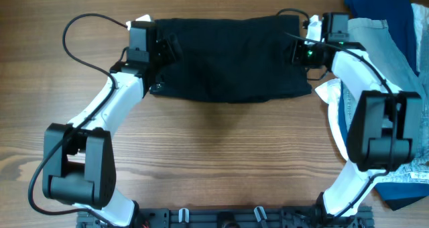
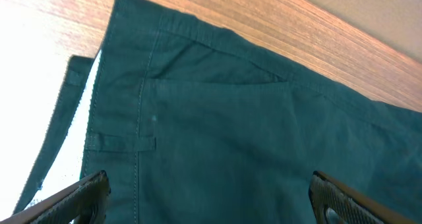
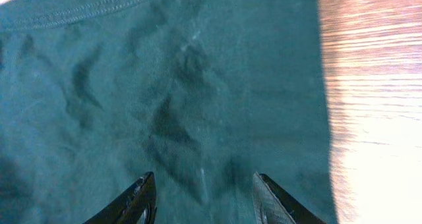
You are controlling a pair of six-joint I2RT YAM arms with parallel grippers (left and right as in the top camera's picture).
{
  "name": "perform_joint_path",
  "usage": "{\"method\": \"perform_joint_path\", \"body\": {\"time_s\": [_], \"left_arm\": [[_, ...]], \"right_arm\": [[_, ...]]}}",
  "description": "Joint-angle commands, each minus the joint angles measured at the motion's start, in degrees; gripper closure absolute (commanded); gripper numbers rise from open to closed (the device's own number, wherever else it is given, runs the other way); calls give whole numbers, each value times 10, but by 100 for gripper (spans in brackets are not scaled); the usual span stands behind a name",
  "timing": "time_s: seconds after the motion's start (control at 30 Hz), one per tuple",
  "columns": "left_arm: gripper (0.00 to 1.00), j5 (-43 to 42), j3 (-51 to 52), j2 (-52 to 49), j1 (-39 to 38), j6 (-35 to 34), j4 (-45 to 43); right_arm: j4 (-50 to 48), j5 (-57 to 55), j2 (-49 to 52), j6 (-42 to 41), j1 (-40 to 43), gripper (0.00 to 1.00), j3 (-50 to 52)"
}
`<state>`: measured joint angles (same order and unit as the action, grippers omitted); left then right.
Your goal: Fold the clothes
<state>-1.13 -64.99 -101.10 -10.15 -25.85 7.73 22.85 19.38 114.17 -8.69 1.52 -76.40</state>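
The shorts lie spread flat on the table, towards its far edge and about midway across, with 1 arm at each end. They make a dark, roughly rectangular patch, a little rumpled near both ends.

The left gripper sits over the left end of the shorts. From its own camera the 2 fingers stand as far apart as they go – 1 at each bottom corner of the view – with nothing between them but flat cloth below. It has hold of nothing. That view also shows a stitched seam running down the fabric, a slanted pocket slit and bare wood past the cloth's far edge.

The right gripper is over the right end. In its wrist view the jaws stand about half apart, the fingers down close to the fabric, and the cloth in the gap is creased and puckered. Whether they have pinched a fold or only rest on it – I cannot tell.

Off to the right of the shorts, beside and partly under the right arm, lies a pale denim garment, and a dark blue cloth sits at the far right corner, well clear of the left arm.
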Motion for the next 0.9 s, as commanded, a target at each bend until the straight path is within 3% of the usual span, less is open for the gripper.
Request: {"method": "perform_joint_path", "body": {"time_s": [0.0,0.6,0.87], "left_arm": [[4,-61,-5,-15,21,-5,3],[0,-41,-5,-96,122,2,37],[2,-51,-5,-124,118,15,48]], "right_arm": [[-8,-16,46,-2,-4,53,-7],[-7,-18,57,-3,-4,47,-7],[-8,-18,57,-3,-4,46,-7]]}}
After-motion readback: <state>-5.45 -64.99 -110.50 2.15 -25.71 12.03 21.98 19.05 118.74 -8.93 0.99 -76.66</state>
